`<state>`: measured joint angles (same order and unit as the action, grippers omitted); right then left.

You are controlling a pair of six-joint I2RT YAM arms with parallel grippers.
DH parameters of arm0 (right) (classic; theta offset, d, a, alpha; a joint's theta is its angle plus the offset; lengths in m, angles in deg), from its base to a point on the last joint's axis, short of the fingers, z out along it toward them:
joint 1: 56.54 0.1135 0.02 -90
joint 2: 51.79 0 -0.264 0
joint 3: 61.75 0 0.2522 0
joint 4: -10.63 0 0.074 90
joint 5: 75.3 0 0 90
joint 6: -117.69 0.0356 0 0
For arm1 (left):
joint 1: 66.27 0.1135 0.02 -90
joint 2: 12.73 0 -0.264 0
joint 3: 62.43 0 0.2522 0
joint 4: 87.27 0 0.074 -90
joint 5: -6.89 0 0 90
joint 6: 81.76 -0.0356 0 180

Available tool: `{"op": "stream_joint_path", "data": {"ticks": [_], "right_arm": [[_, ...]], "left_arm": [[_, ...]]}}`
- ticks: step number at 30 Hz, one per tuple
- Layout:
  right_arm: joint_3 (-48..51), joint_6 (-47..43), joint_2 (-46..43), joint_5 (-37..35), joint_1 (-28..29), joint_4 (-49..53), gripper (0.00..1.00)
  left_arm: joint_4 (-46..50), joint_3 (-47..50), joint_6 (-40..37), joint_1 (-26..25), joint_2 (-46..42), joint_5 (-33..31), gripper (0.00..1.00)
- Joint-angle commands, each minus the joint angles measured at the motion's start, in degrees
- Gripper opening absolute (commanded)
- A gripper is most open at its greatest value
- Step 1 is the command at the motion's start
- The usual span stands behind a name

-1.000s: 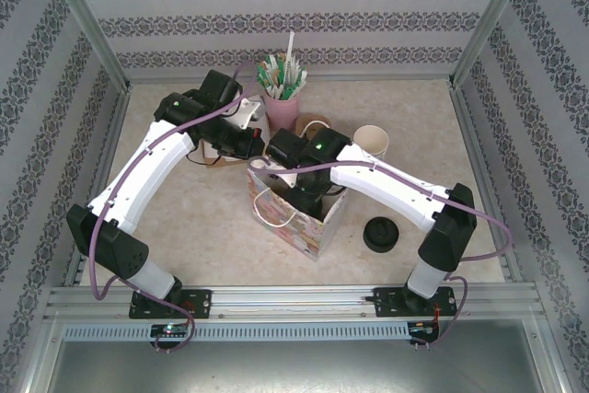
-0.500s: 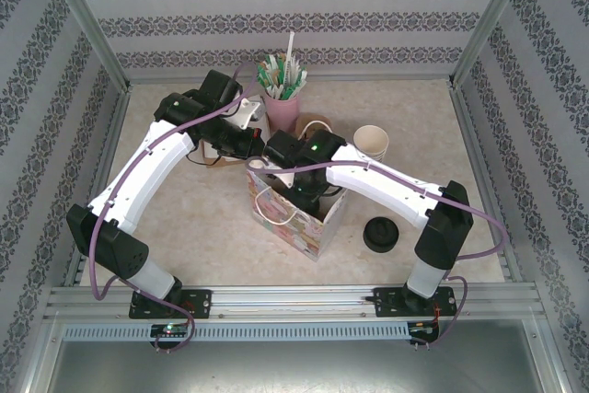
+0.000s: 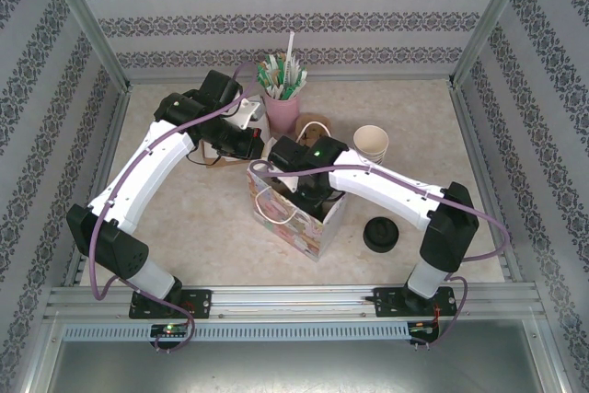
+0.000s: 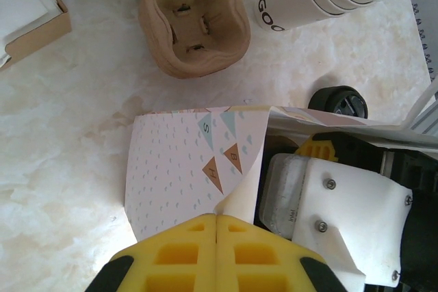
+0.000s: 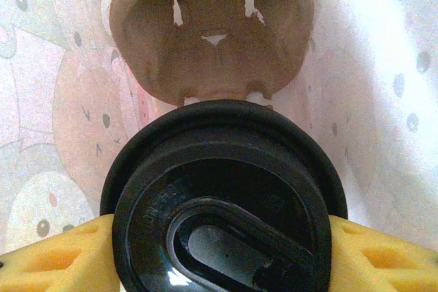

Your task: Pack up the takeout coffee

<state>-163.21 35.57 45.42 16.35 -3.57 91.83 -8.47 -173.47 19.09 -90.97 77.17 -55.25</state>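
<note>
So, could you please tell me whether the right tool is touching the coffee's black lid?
Touching. In the right wrist view, the right tool has its yellow fingers pressed against both sides of the black lid, with no gap visible.

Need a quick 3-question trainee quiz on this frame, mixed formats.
1. True or false: the left end effector is open, clear of the patterned paper gift bag.
2. What does the right end effector hold? A) nothing B) the takeout coffee cup with a round black plastic lid C) the bag's rim
3. Fill in: in the top view, the squat pile of black plastic lids sits on the table to the bag's ____ (left/right).

Key: 1 false, it is shut on the bag's rim; 2 B; 3 right.
</note>
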Motion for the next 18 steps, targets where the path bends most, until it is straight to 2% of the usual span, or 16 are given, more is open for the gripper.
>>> {"op": "stream_joint_path", "data": {"ticks": [1,18], "right_arm": [[0.78,1.89,-2.02,0.63,-0.59,2.21,0.55],[6.09,4.50,-5.93,0.02,-0.54,0.65,0.55]], "left_arm": [[-0.95,0.66,0.45,-0.41,-1.19,-2.32,0.00],[-0.98,0.67,1.06,-0.42,-1.24,-2.28,0.00]]}}
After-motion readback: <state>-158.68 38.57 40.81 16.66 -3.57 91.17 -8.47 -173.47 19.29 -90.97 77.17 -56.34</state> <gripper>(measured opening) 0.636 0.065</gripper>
